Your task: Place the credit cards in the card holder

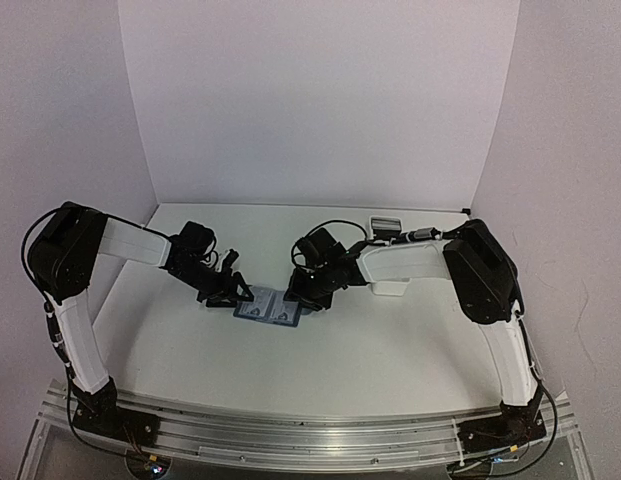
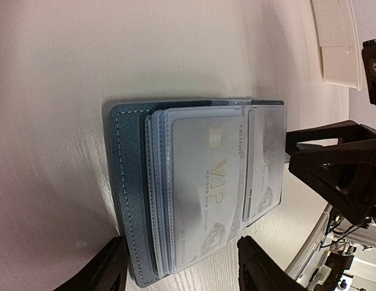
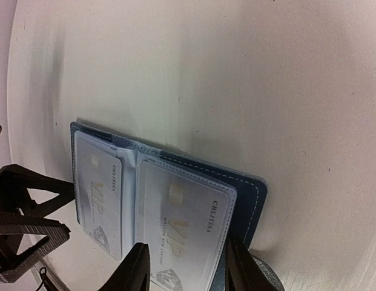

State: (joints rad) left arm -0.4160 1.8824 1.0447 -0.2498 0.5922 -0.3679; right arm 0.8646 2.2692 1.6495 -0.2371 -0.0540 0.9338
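Right claw [image 3: 188, 250], card holder [image 3: 251, 194], tray [image 2: 339, 48] beyond

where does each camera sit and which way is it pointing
top external: above and behind the robot, looking down on the table; left arm, right arm, left tool, right tool and the open card holder show.
left wrist: on the left arm, looking down at the card holder; own fingers at the bottom, right tool at the right.
right wrist: on the right arm, facing the card holder from the opposite side; own fingers at the bottom, left tool at the left.
shared: both wrist views show the same VIP cards.
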